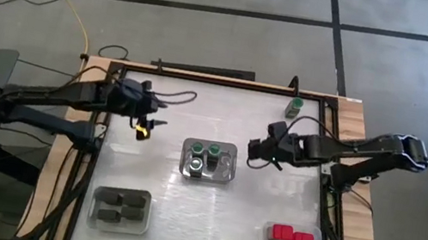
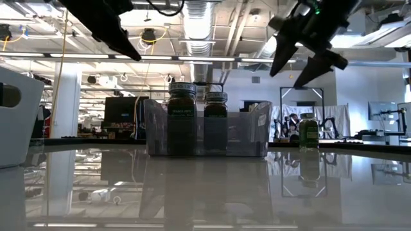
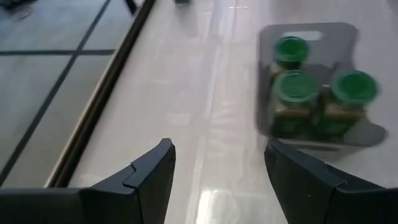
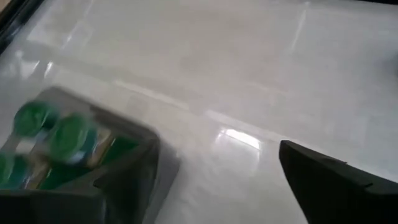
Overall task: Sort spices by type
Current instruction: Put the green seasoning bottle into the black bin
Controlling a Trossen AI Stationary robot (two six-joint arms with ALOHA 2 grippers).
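Three round green-lidded jars [image 1: 206, 159] stand upright in a clear tray [image 1: 231, 151] at the table's middle; they also show in the left wrist view as green-lidded jars [image 3: 314, 102]. One more green-lidded jar [image 1: 294, 107] stands alone near the far edge, right of centre. Dark rectangular containers [image 1: 121, 207] lie in a tray at the near left, red-topped ones [image 1: 290, 237] in a tray at the near right. My left gripper [image 1: 148, 122] hangs open above the table, left of the middle tray. My right gripper [image 1: 252, 153] hangs open just right of that tray. Neither touches anything.
A black frame [image 1: 204, 76] runs around the white table top. Bare table [image 1: 204, 232] lies between the two near trays, and more between the middle tray and the far edge. In the low view the right gripper [image 2: 308, 61] hangs above the lone jar [image 2: 309, 131].
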